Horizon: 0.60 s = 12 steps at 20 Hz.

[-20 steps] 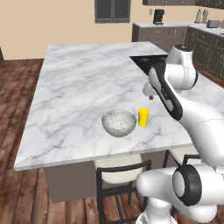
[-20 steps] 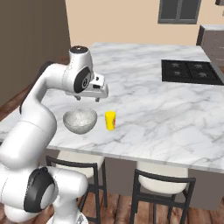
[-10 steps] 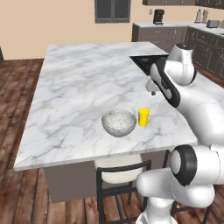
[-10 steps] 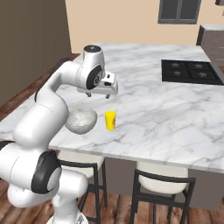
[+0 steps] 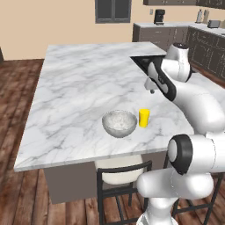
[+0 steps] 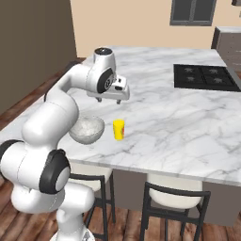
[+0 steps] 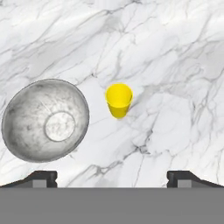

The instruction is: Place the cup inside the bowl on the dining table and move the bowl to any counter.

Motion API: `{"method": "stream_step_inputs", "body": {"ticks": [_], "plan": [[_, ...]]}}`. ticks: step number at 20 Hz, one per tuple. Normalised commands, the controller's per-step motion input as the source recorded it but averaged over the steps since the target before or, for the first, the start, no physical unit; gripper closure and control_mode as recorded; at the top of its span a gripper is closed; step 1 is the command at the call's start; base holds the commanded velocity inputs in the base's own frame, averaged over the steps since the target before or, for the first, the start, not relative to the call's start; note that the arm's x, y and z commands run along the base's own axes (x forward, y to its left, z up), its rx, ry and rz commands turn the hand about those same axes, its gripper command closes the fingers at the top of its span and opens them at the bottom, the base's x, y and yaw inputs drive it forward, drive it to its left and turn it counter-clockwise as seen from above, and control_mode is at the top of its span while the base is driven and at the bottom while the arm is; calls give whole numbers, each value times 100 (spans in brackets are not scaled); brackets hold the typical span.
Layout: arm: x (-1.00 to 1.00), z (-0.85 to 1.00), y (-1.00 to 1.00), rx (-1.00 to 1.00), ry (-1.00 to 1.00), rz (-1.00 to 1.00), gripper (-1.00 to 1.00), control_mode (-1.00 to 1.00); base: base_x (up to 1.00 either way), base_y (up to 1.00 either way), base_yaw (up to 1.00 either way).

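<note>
Cup (image 7: 119,99): upright beside bowl (image 7: 45,120), apart, on table (image 5: 79,83).
End effector (image 7: 112,177): spread wide, empty, above cup for descent.

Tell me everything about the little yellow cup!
The cup is small, plain bright yellow, round, with no handle and an open, empty top. It stands upright on the white marble dining table, near the front edge, just beside the speckled grey bowl but not touching it. Nothing holds it; the open gripper hangs above.
</note>
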Motion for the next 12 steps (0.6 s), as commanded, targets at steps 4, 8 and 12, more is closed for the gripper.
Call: {"method": "stream_step_inputs", "body": {"ticks": [4,8,12], "plan": [[16,-32,0,0,0,-7,-100,-100,0,0,0],[16,-40,0,0,0,-8,-100,-100,0,0,0],[12,-40,0,0,-1,-7,-100,-100,0,0,0]]}}
